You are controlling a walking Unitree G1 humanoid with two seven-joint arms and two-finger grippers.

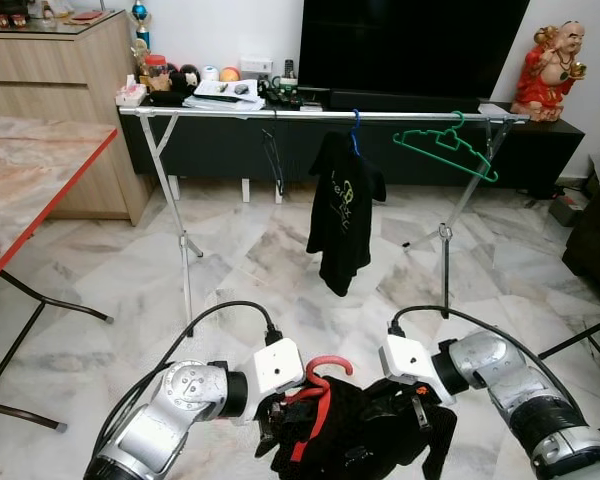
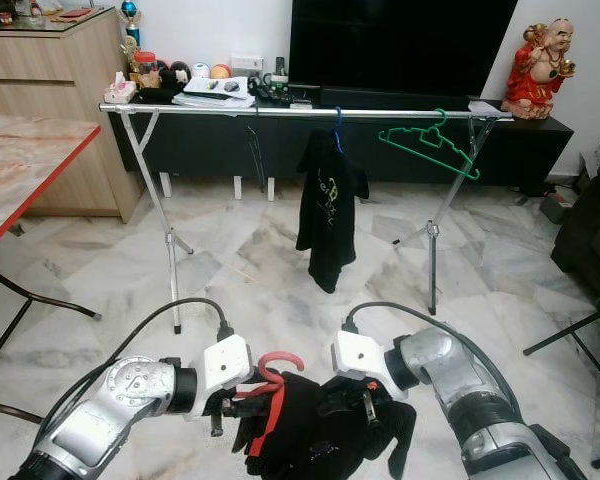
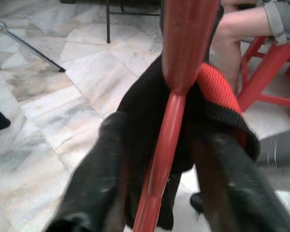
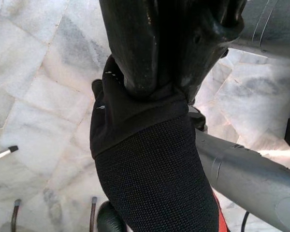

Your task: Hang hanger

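A red hanger [image 1: 320, 378] carrying a black garment with red trim [image 1: 365, 435] is held low in front of me, between both arms. My left gripper [image 1: 280, 412] is open around the hanger's red stem [image 3: 166, 140], its fingers [image 3: 94, 174] on either side of it. My right gripper [image 1: 412, 405] is shut on the black garment [image 4: 154, 164] at its other side. Ahead stands a silver clothes rail [image 1: 320, 114] holding a blue hanger with a black shirt [image 1: 343, 208] and an empty green hanger [image 1: 446, 148].
A red-edged marble table [image 1: 30, 180] stands at the left. Behind the rail is a dark TV console [image 1: 380, 140] with clutter and a red statue [image 1: 550, 70]. A dark seat [image 1: 595, 240] is at the right. A person's leg and a red stool [image 3: 266, 63] are nearby.
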